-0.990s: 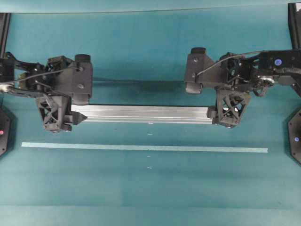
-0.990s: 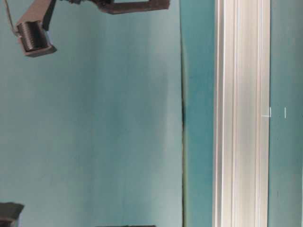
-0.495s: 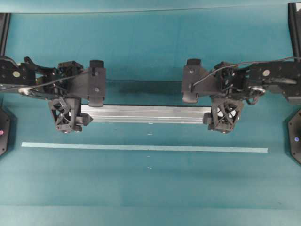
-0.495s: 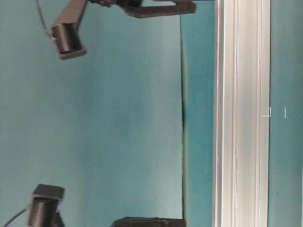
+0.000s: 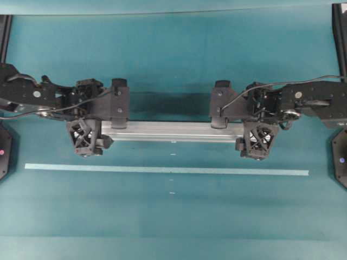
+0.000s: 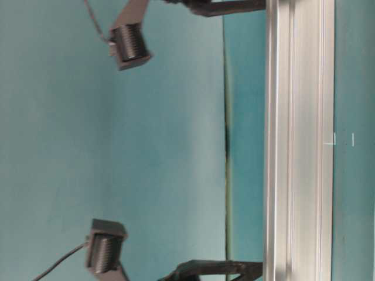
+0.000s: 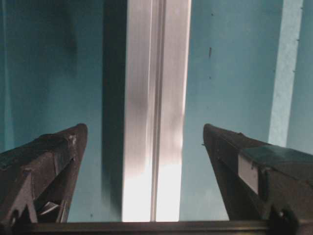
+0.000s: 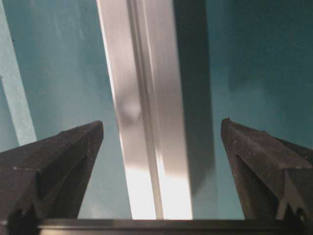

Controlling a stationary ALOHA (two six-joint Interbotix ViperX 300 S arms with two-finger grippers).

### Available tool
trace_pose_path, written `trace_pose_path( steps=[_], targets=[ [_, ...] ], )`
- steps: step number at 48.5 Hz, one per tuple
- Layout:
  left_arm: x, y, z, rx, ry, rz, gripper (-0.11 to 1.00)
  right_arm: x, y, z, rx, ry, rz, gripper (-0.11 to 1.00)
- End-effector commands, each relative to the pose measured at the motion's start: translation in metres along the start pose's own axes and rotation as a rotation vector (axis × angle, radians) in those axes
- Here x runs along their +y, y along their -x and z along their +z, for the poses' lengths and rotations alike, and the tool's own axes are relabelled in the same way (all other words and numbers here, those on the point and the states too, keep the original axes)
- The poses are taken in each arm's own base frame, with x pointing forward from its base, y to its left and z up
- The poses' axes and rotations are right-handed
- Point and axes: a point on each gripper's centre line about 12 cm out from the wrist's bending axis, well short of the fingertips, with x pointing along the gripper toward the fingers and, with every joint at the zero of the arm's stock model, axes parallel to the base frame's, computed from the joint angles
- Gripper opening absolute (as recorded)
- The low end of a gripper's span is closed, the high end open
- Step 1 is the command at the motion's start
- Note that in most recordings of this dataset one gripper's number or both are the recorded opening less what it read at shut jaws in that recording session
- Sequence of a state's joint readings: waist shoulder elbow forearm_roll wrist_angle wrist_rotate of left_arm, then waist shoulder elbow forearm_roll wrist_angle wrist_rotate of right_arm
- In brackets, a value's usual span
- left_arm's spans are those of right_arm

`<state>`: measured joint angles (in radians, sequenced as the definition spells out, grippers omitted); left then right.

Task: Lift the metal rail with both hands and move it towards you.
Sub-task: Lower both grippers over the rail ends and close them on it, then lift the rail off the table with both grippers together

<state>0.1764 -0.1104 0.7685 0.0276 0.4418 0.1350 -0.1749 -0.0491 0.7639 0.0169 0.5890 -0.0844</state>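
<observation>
The metal rail point(image 5: 172, 131) lies flat on the green surface point(image 5: 173, 216). Both grippers, left point(image 7: 142, 161) and right point(image 8: 159, 161), straddle its ends with fingers wide open, probably ready to squeeze.

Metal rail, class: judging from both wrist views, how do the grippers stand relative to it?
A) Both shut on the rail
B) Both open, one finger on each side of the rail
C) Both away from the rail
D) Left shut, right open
B: in each wrist view the metal rail runs between spread fingers of the left gripper and the right gripper, with teal gaps on both sides.
</observation>
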Motion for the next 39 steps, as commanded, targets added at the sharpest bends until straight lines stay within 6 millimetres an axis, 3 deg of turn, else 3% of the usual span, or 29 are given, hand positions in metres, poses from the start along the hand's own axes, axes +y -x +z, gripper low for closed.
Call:
trace_pose_path(
  steps=[1,13,32,39],
  targets=[
    [0.002,-0.005,0.003,-0.022,0.002,0.006,0.95,0.002,-0.008,-0.001,-0.003,0.003,0.002,1.0],
    [0.004,-0.022,-0.002,-0.004,0.008,0.005,0.95,0.001,-0.027,-0.006,0.0,-0.001,0.0,1.0],
    [0.004,-0.023,0.001,-0.029,0.01,0.009,0.94,0.0,-0.028,-0.005,-0.003,-0.017,0.001,1.0],
    [0.003,-0.022,0.0,-0.025,0.006,0.006,0.85,0.005,-0.026,-0.002,-0.01,-0.013,0.011,0.94]
  ],
)
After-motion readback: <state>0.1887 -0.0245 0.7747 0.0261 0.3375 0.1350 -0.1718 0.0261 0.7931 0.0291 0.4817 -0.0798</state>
